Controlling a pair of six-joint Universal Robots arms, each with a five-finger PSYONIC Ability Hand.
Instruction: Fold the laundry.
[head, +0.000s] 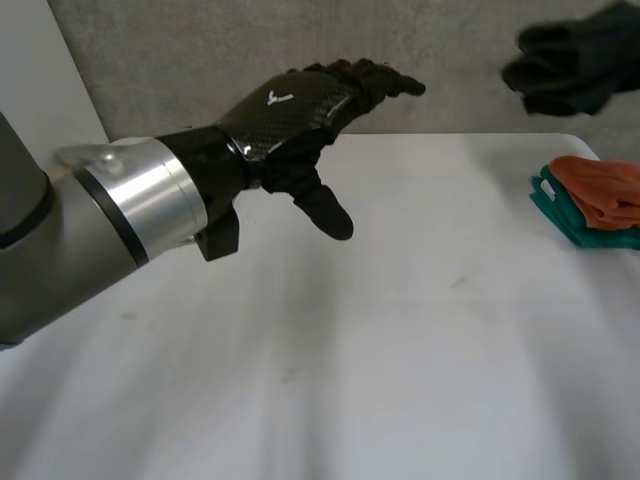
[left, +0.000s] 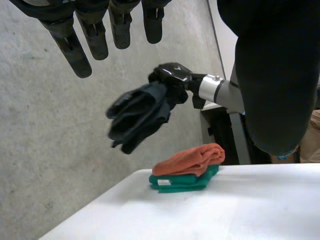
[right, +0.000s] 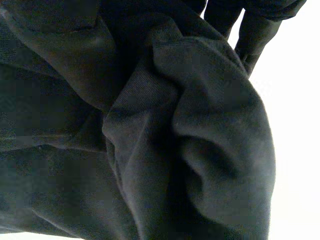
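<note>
The right hand (left: 172, 74) hangs in the air past the far right corner of the table (head: 400, 330), clenched round a bunched dark cloth (left: 137, 115). The cloth droops from it in loose folds and touches nothing below. In the right wrist view the cloth lies thick against the palm, so how the fingers sit in it is hard to read, though they seem to be buried in the bundle. It is probably held high like this so that it can be put on top of the folded cloths at the table's right edge. Just under and beside it, an orange cloth (left: 192, 157) lies folded on a folded green cloth (left: 182, 181). The pair forms a neat stack at the table's right edge, set aside where it leaves the working space free, and those two look finished. The left hand (head: 290, 105) hovers above the table's left half, holding nothing, with its fingers straight and spread a little and its thumb pointing down. It looks to be waiting while the right hand puts the dark cloth on the stack.
</note>
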